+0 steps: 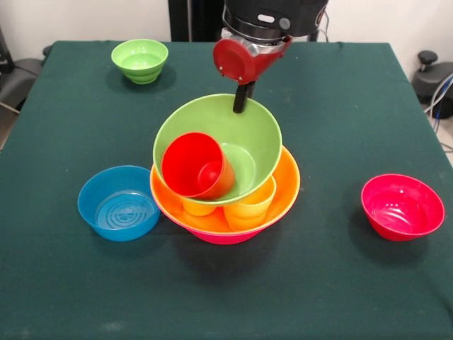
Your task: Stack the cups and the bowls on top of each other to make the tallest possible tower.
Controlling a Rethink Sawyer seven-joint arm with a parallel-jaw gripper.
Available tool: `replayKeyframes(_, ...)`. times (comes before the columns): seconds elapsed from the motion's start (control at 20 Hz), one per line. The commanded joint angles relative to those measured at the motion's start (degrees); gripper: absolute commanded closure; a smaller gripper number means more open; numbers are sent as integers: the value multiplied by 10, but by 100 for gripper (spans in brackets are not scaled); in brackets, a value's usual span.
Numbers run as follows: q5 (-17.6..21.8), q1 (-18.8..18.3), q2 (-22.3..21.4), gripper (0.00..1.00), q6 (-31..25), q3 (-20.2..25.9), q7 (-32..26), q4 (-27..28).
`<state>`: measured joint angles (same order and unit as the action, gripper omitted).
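Green cloth covers the table [340,106]. Nearest to the front edge, the small blue bowl [119,203] sits upright on the left and the small red bowl [402,207] on the right. Between them is the tower [225,170]: the pink bowl [225,236] holds the orange bowl [287,185], yellow cups [248,209] stand inside, and the tilted green bowl [255,131] carries the red cup [192,164], which lies with its mouth toward the front. My gripper [242,99] touches the far rim of the tilted green bowl; if it grips, I cannot tell. A small green bowl [140,60] stands near the far left corner.
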<state>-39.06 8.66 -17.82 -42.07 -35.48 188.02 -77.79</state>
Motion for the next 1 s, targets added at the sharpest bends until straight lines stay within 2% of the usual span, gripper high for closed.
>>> replayKeyframes(0.05,31,7,14,100,42,98,-14,-27)
replayKeyframes(0.55,30,12,25,100,45,97,5,-18)
replayKeyframes(1.0,22,19,13,100,55,108,5,-40)
